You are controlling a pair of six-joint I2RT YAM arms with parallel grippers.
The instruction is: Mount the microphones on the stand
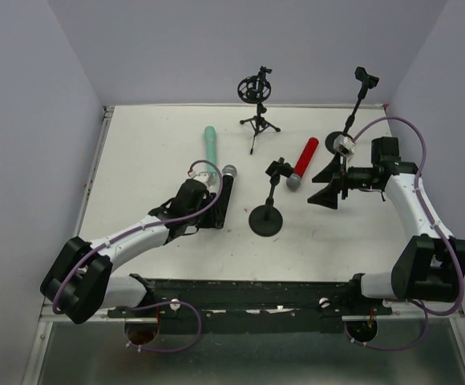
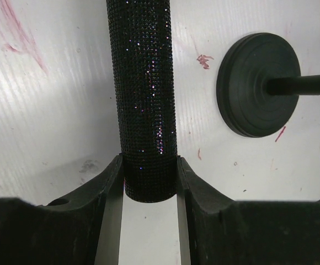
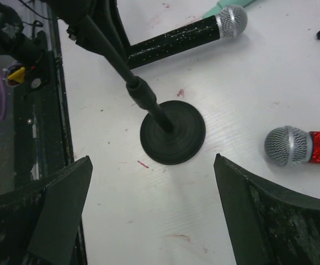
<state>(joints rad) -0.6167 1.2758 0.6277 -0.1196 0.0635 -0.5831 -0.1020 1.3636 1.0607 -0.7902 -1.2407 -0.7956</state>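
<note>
On the white, red-smudged table (image 1: 136,160), boxed by pale lavender walls (image 1: 24,120), left fingers (image 2: 102,190) pinch the butt of the black microphone (image 2: 143,83). Right fingers (image 3: 60,199) hang spread to the right of the round-base stand (image 3: 172,132). The red microphone (image 3: 314,148) and teal microphone (image 1: 211,144) lie nearby.

White table (image 1: 136,160), a few red scuffs. Lying flat on it: teal microphone (image 1: 210,145) rear-left, black microphone (image 1: 225,192) just nearer, red microphone (image 1: 304,160) centre-right. Round-base stand (image 1: 266,219) stands between black and red. Tripod stand (image 1: 258,122) at the back. Third stand (image 1: 353,112) back-right, foot partly hidden.
</note>
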